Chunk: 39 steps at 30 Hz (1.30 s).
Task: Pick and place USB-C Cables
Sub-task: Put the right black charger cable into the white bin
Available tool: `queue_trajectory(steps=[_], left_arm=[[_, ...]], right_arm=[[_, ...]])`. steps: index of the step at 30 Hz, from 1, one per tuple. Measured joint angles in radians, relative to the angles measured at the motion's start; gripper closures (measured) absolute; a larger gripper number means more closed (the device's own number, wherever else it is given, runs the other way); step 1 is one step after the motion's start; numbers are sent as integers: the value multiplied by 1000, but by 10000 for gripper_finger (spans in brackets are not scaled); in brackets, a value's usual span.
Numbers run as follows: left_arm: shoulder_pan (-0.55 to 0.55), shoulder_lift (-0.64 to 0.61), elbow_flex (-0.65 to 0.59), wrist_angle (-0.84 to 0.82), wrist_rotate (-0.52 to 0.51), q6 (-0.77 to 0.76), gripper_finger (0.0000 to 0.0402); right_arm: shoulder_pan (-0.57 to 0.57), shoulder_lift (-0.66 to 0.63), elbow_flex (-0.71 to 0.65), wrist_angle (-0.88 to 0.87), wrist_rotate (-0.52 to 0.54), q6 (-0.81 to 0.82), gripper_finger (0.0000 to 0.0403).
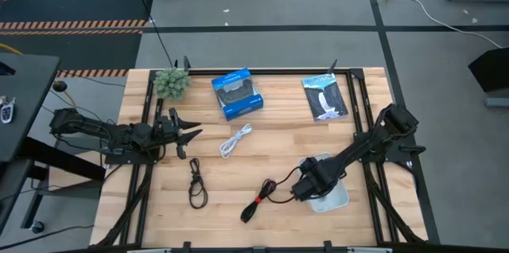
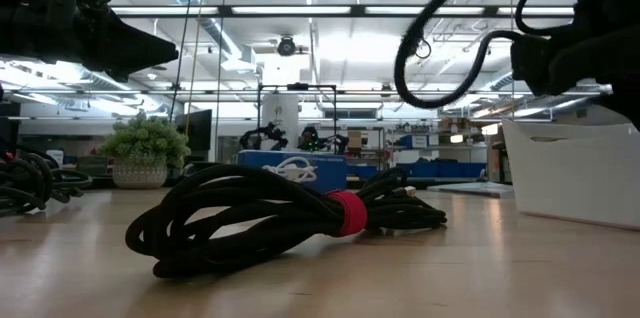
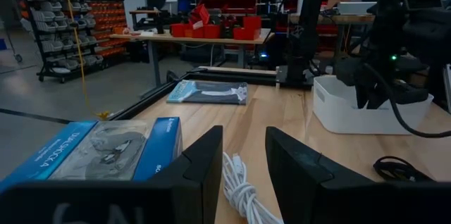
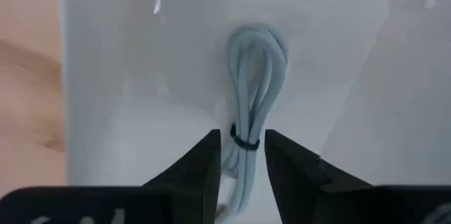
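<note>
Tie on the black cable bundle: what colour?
Red, on the black cable bundle; tie clearest in the low view.

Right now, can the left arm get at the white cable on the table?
Probably yes. The left gripper is open, and the white cable lies just ahead of it on bare wood, with nothing between them.

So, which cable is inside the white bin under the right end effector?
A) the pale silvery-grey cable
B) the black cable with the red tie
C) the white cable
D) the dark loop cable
A: the right wrist view shows the silvery-grey cable lying in the white bin, between the fingers of the right end effector; the other cables lie on the table.
</note>
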Motion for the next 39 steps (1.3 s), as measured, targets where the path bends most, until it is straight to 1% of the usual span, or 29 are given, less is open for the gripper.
queue_trajectory(steps=[5, 15, 21, 31, 39], left_arm=[[0, 0, 0, 0, 0, 0, 285], [0, 0, 0, 0, 0, 0, 285], [0, 0, 0, 0, 0, 0, 285], [0, 0, 0, 0, 0, 0, 285], [0, 0, 0, 0, 0, 0, 285]], right_arm=[[-22, -31, 57, -55, 11, -17, 286], [-71, -50, 246, -291, 13, -120, 286], [-94, -50, 383, -391, 67, -177, 286], [-120, -50, 578, -401, 197, -290, 286], [-149, -50, 670, -371, 205, -378, 286]])
